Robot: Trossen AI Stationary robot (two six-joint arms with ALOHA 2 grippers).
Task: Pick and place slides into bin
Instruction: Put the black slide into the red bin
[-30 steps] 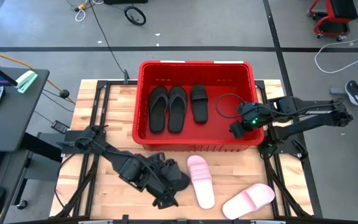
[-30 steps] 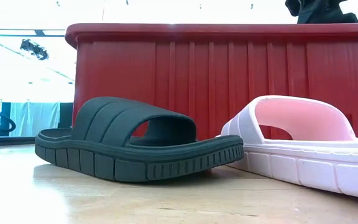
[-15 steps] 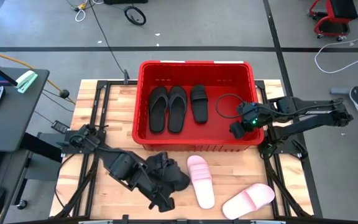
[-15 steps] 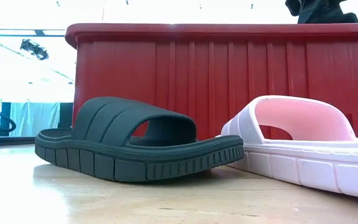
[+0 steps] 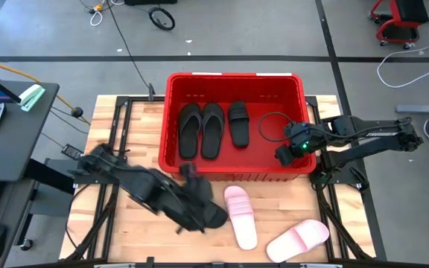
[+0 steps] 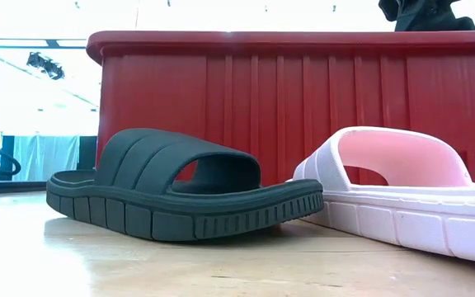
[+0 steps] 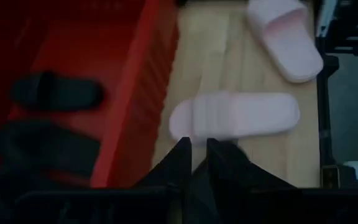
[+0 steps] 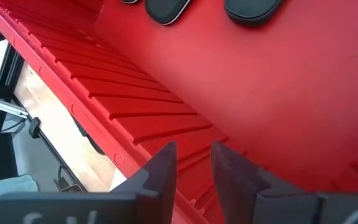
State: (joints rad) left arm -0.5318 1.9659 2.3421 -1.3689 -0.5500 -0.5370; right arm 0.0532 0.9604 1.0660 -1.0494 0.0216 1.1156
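Red bin (image 5: 171, 134) at the far middle of the table (image 5: 129, 134), holding two black thong flip-flops (image 5: 200, 130) side by side, toes toward the far wall, and one black wide-strap slide (image 5: 238, 123) just beside them; bare red floor left over on the bin's right half, apart from a loop of dark cable (image 5: 272, 125).

On the near strip of table, three sandals outside the bin: a second black slide (image 6: 180, 186) close under the bin's near wall, a pale pink slide (image 5: 240, 217) just beside it, and another pink slide (image 5: 298, 240) lying near the table's near right corner. Open wood between the two pink ones.

Left gripper (image 7: 195, 163) blurred over the near-left table, beside the black slide and close to the bin's near wall; fingers (image 7: 179, 165) nearly together with only a thin slit between, holding nothing.

Right gripper (image 8: 191, 163) poised above the bin's right wall, fingers (image 8: 163, 165) a narrow gap apart, empty, over the ribbed inner wall.
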